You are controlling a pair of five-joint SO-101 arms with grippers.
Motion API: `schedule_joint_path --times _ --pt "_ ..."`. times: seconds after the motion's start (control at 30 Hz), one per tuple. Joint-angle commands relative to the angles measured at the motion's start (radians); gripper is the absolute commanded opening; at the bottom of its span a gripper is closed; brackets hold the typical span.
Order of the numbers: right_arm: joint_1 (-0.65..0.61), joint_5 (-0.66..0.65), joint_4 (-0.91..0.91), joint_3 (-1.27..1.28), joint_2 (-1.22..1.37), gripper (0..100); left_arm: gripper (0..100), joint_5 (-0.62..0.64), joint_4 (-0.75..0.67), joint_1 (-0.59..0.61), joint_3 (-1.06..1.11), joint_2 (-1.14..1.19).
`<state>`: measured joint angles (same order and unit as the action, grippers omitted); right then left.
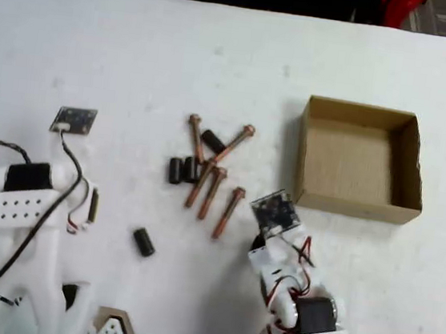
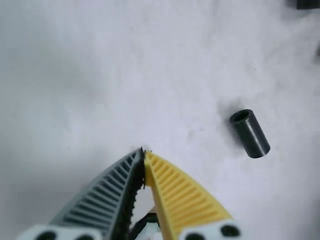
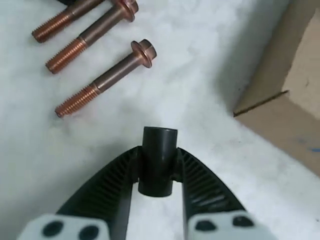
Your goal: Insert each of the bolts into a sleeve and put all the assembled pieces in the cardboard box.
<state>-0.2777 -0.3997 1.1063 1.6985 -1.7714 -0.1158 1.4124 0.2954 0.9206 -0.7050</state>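
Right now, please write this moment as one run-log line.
left gripper: shut, empty | right gripper: shut on black sleeve | copper bolts: loose on table | cardboard box: empty

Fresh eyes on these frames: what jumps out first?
Copper bolts lie piled mid-table, with the open cardboard box just right of them in the high view. The right gripper is shut on a black sleeve, close to the nearest bolt.

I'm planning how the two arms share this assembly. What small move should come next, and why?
Probably open the left tool, which is shut and empty, and send it toward a bolt. The right tool grips a sleeve, while the bolts all lie loose on the table, so a bolt seems to be the missing half.
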Motion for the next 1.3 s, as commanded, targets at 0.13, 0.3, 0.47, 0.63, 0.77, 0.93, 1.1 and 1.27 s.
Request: schedule_joint_path --times 0.13,0.3,0.47,0.63,0.77,0.93,1.1,1.27 --pt "0.013 -0.18 -0.027 -0.044 -0.012 1.8 3 0.006 -0.23 0.004 0.072 -0.024" --pt "0.056 -0.249 0.016 -0.163 -0.012 1.8 3 0.008 -0.348 0.002 0.114 -0.024" --pt "0.136 -0.299 0.067 -0.272 -0.005 1.8 3 0.012 -0.416 -0.051 0.173 -0.021" --pt "0.17 -0.299 0.128 -0.374 -0.002 1.8 3 0.012 -0.443 -0.139 0.226 -0.024" --pt "0.17 -0.299 0.199 -0.48 -0.001 1.9 3 0.012 -0.442 -0.139 0.226 -0.024" --pt "0.17 -0.298 0.246 -0.577 0.013 2.1 3 0.012 -0.44 -0.137 0.226 -0.025" --pt "0.17 -0.296 0.24 -0.672 0.189 10.9 2 0.012 -0.439 -0.137 0.221 -0.025" --pt "0.17 -0.29 0.216 -0.806 0.404 10.0 2 0.012 -0.436 -0.137 0.219 -0.028"
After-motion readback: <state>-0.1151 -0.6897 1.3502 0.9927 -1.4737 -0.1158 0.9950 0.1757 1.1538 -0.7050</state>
